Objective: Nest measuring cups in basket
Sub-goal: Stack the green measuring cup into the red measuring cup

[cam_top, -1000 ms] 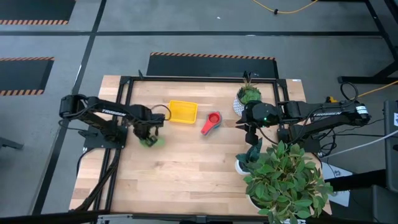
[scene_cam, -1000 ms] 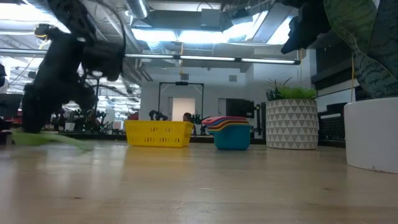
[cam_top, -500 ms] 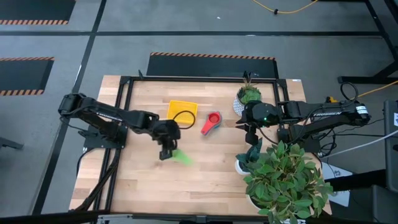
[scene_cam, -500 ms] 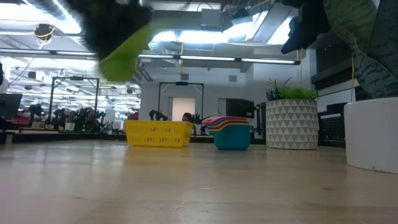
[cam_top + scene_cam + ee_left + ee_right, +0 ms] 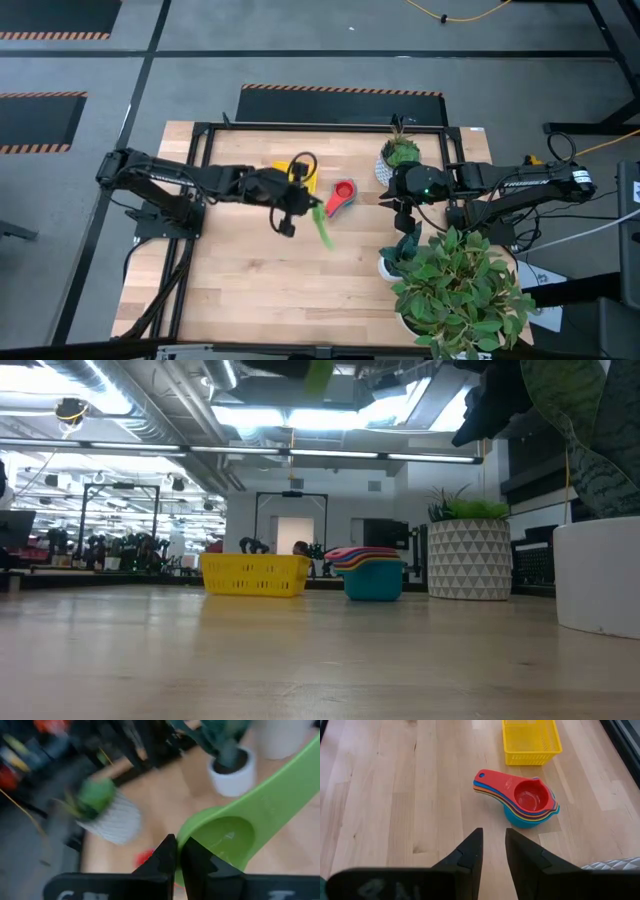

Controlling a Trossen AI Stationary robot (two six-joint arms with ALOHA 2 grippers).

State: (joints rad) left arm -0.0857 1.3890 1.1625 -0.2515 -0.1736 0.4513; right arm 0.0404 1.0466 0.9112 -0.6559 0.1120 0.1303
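pinching the light, stiff green cup (image 5: 225, 837) by its thin rim, the left claw (image 5: 177, 851) looks prone to slip, while the right claw (image 5: 492, 845) waits empty, narrowly parted.

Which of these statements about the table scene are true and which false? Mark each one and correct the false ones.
1. The left tool holds the green cup. True.
2. The yellow basket holds the stacked cups. False: the nested stack, red on top, sits on the table beside the empty basket.
3. The right tool grips the red cup. False: it holds nothing.
4. The patterned plant pot stands on the table. True.
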